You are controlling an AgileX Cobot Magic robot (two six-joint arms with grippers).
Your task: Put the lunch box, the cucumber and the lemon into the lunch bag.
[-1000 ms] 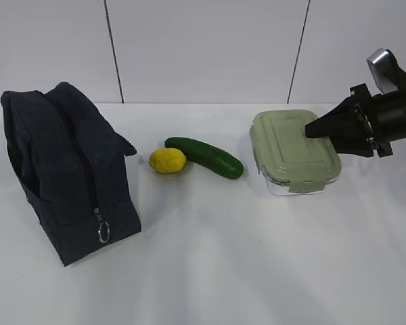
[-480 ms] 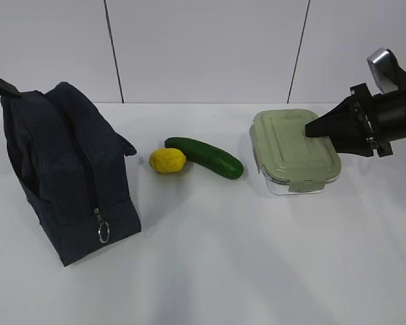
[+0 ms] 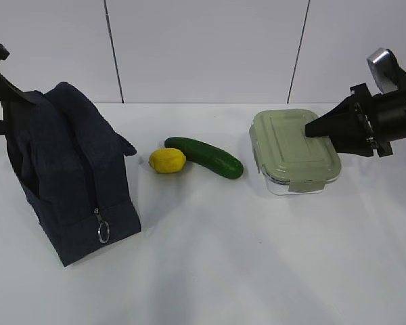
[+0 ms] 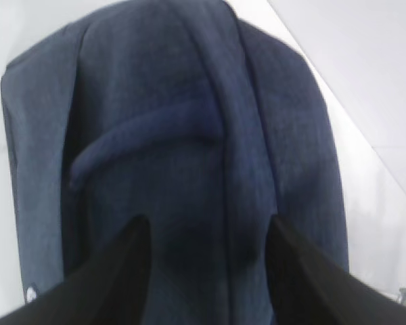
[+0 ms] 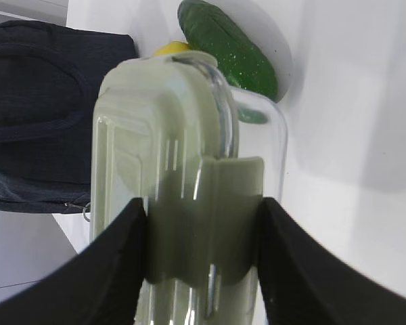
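The navy lunch bag (image 3: 68, 176) stands at the left with its ring pull (image 3: 103, 231) low on the near end. At the bag's upper back edge my left gripper (image 3: 5, 108) is open. In the left wrist view its fingers (image 4: 132, 271) straddle the fabric top (image 4: 189, 135) without pinching it. The yellow lemon (image 3: 167, 160) touches the dark green cucumber (image 3: 204, 157) mid-table. The sage-lidded lunch box (image 3: 294, 152) is held up off the table to the right. My right gripper (image 5: 203, 223) is shut on its end, with the fingers against both sides of the lid clip (image 5: 206, 203).
The white table (image 3: 210, 271) runs wide in front of the objects, and a panelled wall (image 3: 203, 47) stands behind. The right wrist view shows the cucumber (image 5: 227, 47) and lemon (image 5: 172, 49) just beyond the lunch box, with the lunch bag (image 5: 47, 115) farther off.
My left gripper has come into the exterior view at the upper left and moved in to the lunch bag's top. The right gripper and lunch box have not moved.
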